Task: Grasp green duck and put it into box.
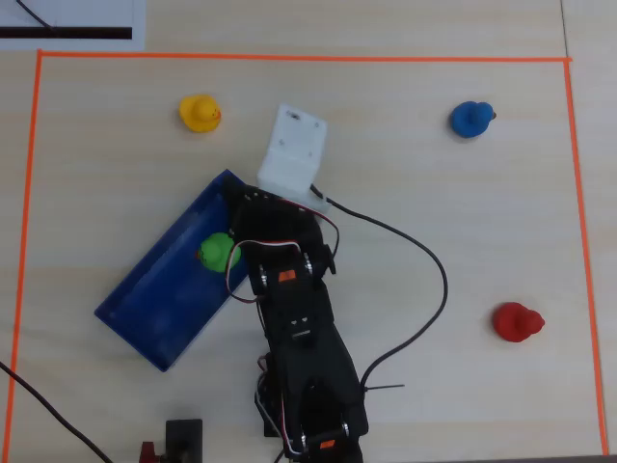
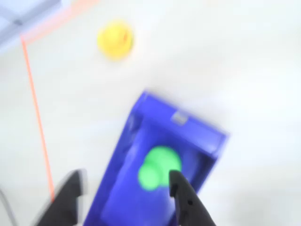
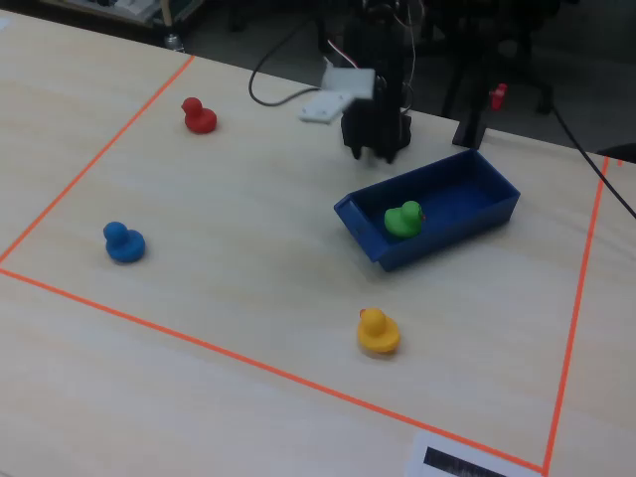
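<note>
Fixed view showed the green duck (image 3: 402,218) sitting inside the blue box (image 3: 467,214), near the box's left end, a little right of the frame's centre. In the wrist view, which was blurred, the same duck lay in the lower middle of the frame on the box floor, with the gripper (image 2: 127,186) above it, its two dark fingers spread wide apart and holding nothing; one fingertip (image 2: 176,181) overlapped the duck's edge in the picture, though whether it touched could not be told. The overhead view put the duck at centre left, partly tucked under the arm (image 1: 299,328), which rose from the bottom middle of the frame.

Outward from the box, a yellow duck (image 3: 378,332) stood below it in the fixed view, a blue duck (image 3: 124,242) at far left, and a red duck (image 3: 199,116) at upper left, all well apart and inside the orange tape border (image 3: 248,363).

By my judgement the placing was done and the release made. The next move called only for lifting the open gripper clear without nudging the duck or the box wall.
</note>
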Robot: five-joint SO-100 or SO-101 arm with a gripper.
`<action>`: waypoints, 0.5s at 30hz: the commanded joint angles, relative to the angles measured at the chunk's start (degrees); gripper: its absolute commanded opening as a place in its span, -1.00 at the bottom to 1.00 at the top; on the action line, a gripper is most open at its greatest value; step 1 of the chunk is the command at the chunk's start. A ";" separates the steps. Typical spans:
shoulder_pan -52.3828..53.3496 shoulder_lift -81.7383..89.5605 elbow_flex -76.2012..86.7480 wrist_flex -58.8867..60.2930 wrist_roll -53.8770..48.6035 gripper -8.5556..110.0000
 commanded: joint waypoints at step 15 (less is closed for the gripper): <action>12.13 43.33 37.18 -17.23 -13.27 -0.85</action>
